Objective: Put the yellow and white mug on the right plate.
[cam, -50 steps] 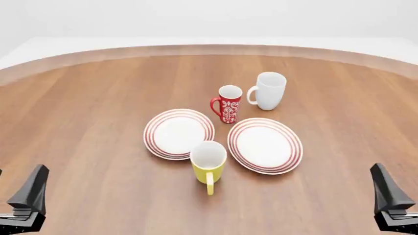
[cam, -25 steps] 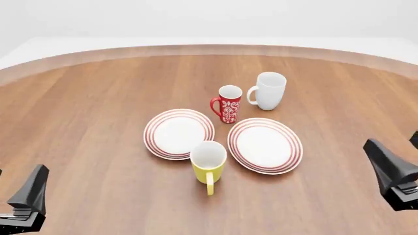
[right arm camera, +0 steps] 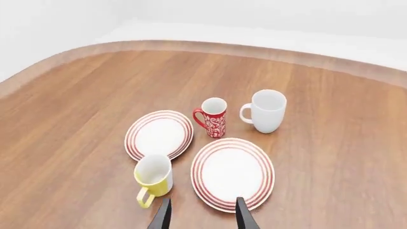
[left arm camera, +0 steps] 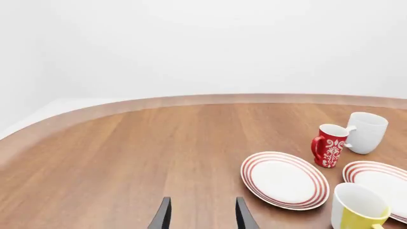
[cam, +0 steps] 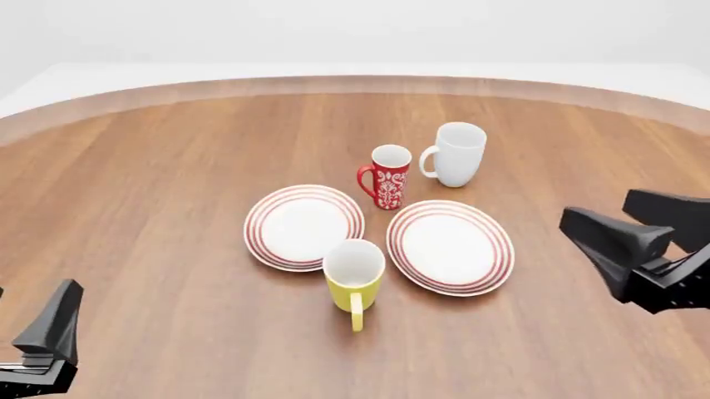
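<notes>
The yellow and white mug (cam: 354,277) stood upright on the surface (cam: 166,183), between the two plates' near edges, just left of the right plate (cam: 451,247). Both the right end effector (cam: 621,233) and left end effector (left arm camera: 200,219) appeared open and empty, though the latter was barely in view.

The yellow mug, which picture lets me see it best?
The front view: the yellow mug shows whole there, with its handle and white inside. The right wrist view also shows all of it, at about the same size. The left wrist view cuts it off at the edge.
</notes>
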Available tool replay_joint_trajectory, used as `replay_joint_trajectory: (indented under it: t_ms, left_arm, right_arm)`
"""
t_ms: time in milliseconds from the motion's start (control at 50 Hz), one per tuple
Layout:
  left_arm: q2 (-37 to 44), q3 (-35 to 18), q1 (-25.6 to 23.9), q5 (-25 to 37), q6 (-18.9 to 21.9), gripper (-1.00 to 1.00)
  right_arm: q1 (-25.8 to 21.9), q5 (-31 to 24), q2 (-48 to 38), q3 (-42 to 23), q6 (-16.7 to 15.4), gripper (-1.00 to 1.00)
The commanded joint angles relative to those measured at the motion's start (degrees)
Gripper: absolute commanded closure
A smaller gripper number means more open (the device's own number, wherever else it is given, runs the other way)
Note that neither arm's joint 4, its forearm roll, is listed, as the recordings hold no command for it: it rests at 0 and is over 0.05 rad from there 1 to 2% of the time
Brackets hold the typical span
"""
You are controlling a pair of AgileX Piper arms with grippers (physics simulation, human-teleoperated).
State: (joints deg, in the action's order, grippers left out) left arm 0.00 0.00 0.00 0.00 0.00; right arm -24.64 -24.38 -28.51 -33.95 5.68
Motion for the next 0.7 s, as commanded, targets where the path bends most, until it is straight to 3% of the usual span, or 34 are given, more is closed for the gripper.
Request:
replay_joint_trajectory:
  t_ms: [20, 100, 260, 580, 700]
  left_arm:
    - [0.0, 0.0, 0.0, 0.0, 0.0, -1.00]
    - [0.0, 0.0, 0.0, 0.0, 0.0, -1.00]
    - [0.0, 0.0, 0.0, 0.0, 0.0, -1.00]
    - [0.0, 0.0, 0.0, 0.0, 0.0, -1.00]
    - [0.0, 0.0, 0.0, 0.0, 0.0, -1.00]
  right_arm:
    - [-6.5, -4.1, -5.4, -5.9, 2.8, -1.00]
    - [-6.9, -4.1, -6.9, -6.6, 3.6, -1.00]
    - [-8.6, -2.9, -7.9, -7.0, 1.3, -1.00]
    - [-8.6, -2.9, -7.9, -7.0, 1.3, -1.00]
    - [-10.4, -0.6, -11.0, -5.6, 4.1, -1.00]
